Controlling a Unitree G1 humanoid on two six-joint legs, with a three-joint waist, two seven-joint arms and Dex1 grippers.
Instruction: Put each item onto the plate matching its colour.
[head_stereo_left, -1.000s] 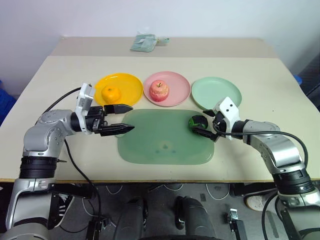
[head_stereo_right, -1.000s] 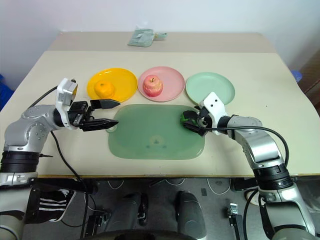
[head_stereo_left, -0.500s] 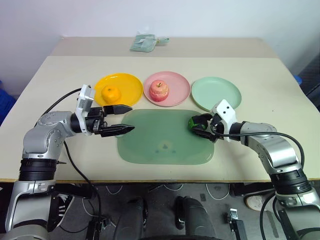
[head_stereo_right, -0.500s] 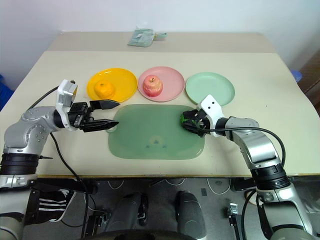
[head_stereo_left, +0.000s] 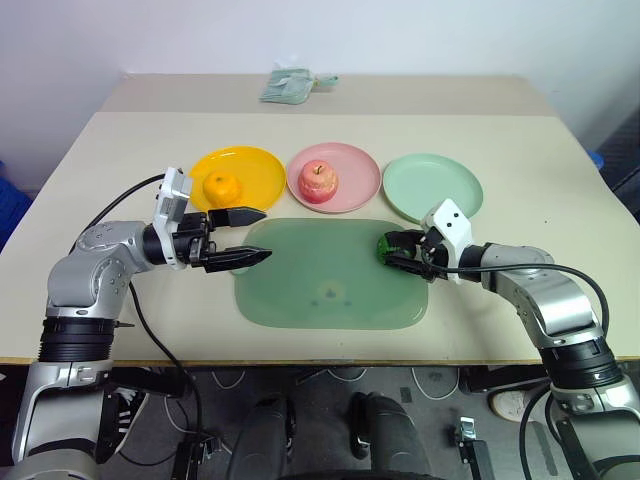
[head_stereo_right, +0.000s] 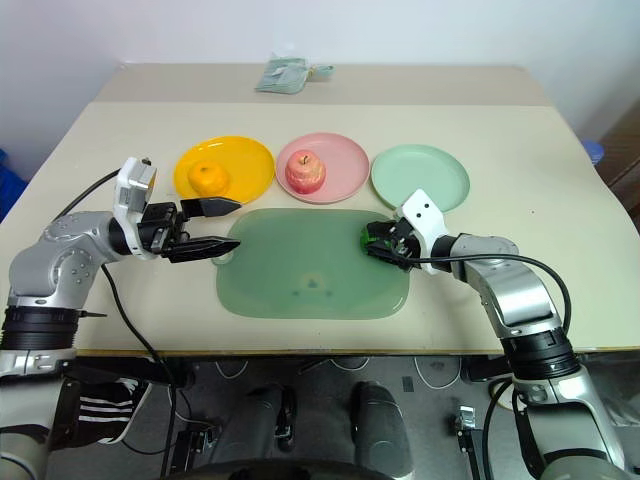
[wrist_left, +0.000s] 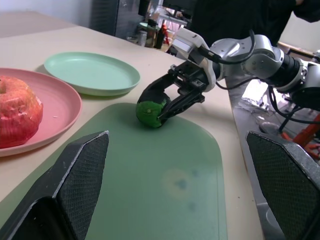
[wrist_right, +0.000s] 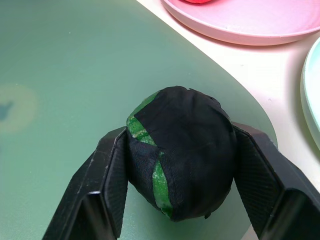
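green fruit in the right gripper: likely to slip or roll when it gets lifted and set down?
The green fruit is round, so it would probably roll once released on the flat green mat. Its dark wrapping looks like ribbed tape, likely grippy against the fingers. The right gripper clamps it at its widest part, so slipping seems unlikely.

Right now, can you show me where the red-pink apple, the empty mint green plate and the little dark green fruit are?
red-pink round apple (head_stereo_left: 319, 182): left eye view, its upper face.
pale mint green round plastic plate (head_stereo_left: 432, 187): left eye view, its bare middle.
small dark green fruit (wrist_left: 149, 111): left wrist view, its bright green side.
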